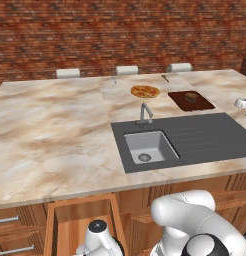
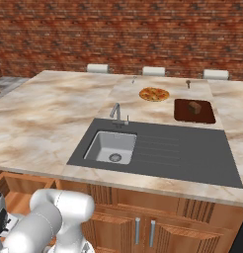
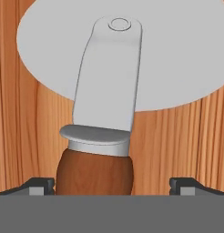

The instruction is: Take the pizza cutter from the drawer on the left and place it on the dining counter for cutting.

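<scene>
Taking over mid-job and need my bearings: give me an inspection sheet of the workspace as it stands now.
Surface: dining counter, beige marbled stone, with a dark grey sink panel and tap.
Job's things: drawer pulled open below the counter's front edge; pizza cutter lies on the drawer's wood floor, round blade away from the hand, brown handle toward it.
Clutter: pizza; dark cutting board with a brown item on it; small utensil near the far edge; white cup at the right.
Grippers: gripper low over the drawer, fingertips apart on either side of the handle, not closed on it.
Cables: nothing seen.
Surroundings: brick wall; three white stool tops behind the counter.
</scene>
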Robot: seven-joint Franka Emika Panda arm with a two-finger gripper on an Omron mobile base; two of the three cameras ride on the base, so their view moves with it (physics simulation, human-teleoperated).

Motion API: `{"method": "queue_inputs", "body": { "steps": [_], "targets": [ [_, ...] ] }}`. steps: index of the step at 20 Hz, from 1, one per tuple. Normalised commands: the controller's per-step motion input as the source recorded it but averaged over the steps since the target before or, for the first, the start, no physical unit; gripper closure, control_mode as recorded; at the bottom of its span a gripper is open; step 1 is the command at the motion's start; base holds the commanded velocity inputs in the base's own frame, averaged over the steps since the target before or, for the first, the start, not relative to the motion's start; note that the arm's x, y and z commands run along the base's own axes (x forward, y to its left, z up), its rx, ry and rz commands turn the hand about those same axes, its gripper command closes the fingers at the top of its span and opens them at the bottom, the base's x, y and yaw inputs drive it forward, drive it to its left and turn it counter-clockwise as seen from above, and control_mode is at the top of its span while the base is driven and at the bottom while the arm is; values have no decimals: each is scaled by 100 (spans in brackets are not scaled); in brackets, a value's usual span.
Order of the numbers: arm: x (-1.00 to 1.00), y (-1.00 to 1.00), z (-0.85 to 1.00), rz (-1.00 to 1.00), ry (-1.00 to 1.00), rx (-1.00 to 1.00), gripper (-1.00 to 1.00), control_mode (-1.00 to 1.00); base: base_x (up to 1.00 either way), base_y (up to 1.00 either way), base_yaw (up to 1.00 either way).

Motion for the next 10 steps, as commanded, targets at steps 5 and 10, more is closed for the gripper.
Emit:
{"method": "queue_inputs", "body": {
  "steps": [5, 10],
  "targets": [
    [0, 0, 0, 0, 0, 0, -100, -100, 0, 0, 0],
    [0, 0, 0, 0, 0, 0, -100, -100, 0, 0, 0]
  ]
}}
